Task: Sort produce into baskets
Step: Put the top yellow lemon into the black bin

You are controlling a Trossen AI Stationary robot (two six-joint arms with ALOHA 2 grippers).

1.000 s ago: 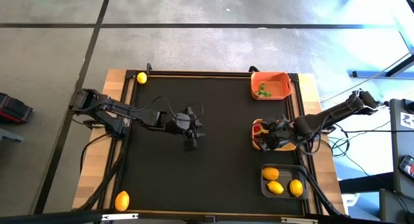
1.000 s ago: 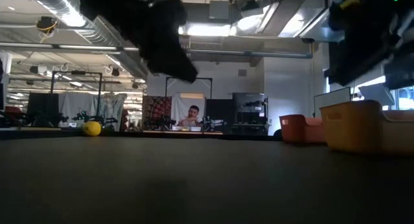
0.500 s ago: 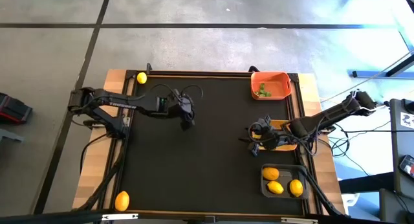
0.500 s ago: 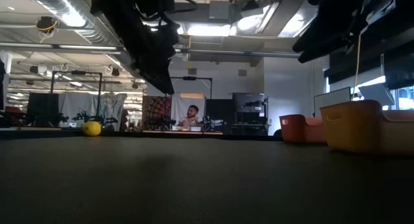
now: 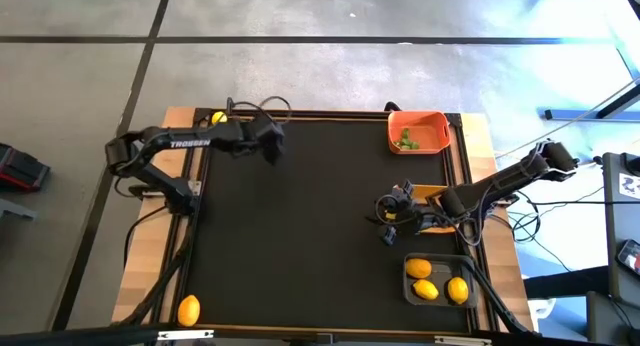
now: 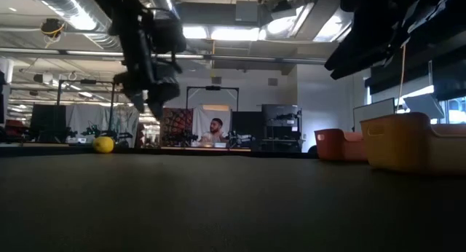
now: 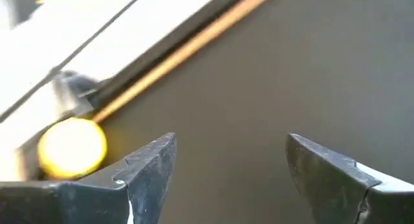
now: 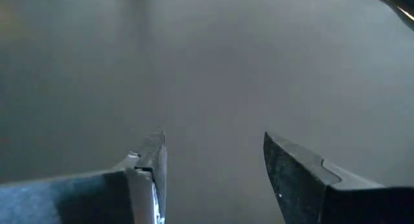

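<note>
Black mat (image 5: 320, 236) on a wood-edged table, big workshop room behind in the low view, with a person seated far back.

Left gripper (image 5: 270, 146) hangs above the mat at about 11 o'clock, fingers (image 7: 152, 166) spread wide, nothing between them. Its wrist view shows a lemon (image 7: 72, 146) just off one fingertip, against the mat's border. In the high view that lemon (image 5: 217, 117) sits at the 11 o'clock corner, near the gripper but not under it.

Step in hand, as I judge it: reach for that corner lemon. To do it well:
- centre the open fingers over the lemon before going down; right now it is off to one side
- mind the raised border and the cables beside it, so come in from the mat side
- close across the short axis, since an oval will likely squirt out if pinched on the ends
- carry it to the dark basket (image 5: 438, 280) at 5 o'clock, which already holds three lemons

Right gripper (image 5: 390, 224) hangs over the mat at 3 o'clock, fingers apart and empty, just beside the yellow basket (image 5: 432, 194).

Orange basket (image 5: 418, 131) at 1 o'clock holds green pieces (image 5: 406, 140). Second loose lemon (image 5: 188, 309) at 7 o'clock, off the mat on the wood edge.
</note>
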